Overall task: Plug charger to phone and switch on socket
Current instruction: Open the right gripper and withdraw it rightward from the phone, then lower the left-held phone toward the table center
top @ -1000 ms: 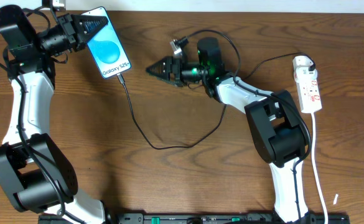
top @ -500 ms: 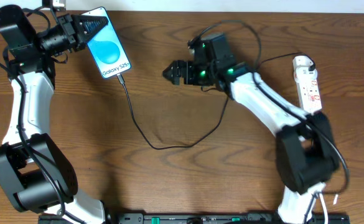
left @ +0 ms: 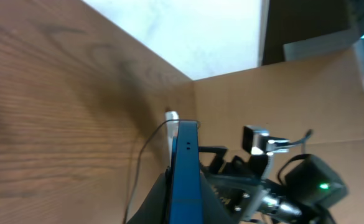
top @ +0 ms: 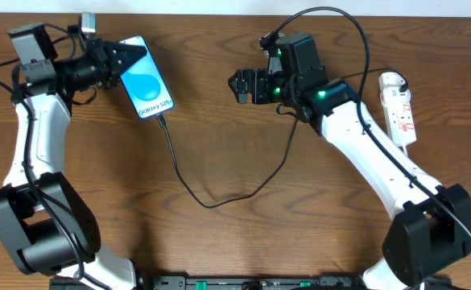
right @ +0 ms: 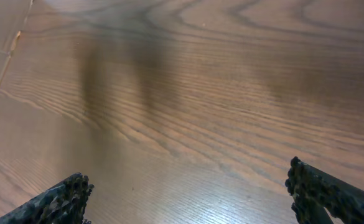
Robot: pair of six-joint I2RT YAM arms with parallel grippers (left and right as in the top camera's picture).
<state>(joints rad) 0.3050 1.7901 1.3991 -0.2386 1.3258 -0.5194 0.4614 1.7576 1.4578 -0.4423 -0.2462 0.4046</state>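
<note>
My left gripper (top: 133, 55) is shut on the top end of the phone (top: 148, 82), whose blue screen faces up at the table's back left. In the left wrist view the phone (left: 185, 163) shows edge-on between the fingers (left: 160, 202). The charger (top: 188, 187), a thin black cable, sits with its tip in the phone's lower end and curves across the middle toward the right arm, which hides part of it. The socket (top: 400, 109) lies at the right edge. My right gripper (top: 237, 86) hangs open mid-table, pointing left, with only bare wood between its fingers (right: 63, 200).
The socket's white cord (top: 409, 197) runs down the right side toward the front edge. A black wire (top: 332, 11) loops above the right wrist. The right arm (left: 294, 183) shows beyond the phone in the left wrist view. A dark rail (top: 243, 283) lines the front edge.
The right arm has swung back and to the right, carrying its open gripper away from the phone. The left gripper has shifted the phone slightly right and nearer.
</note>
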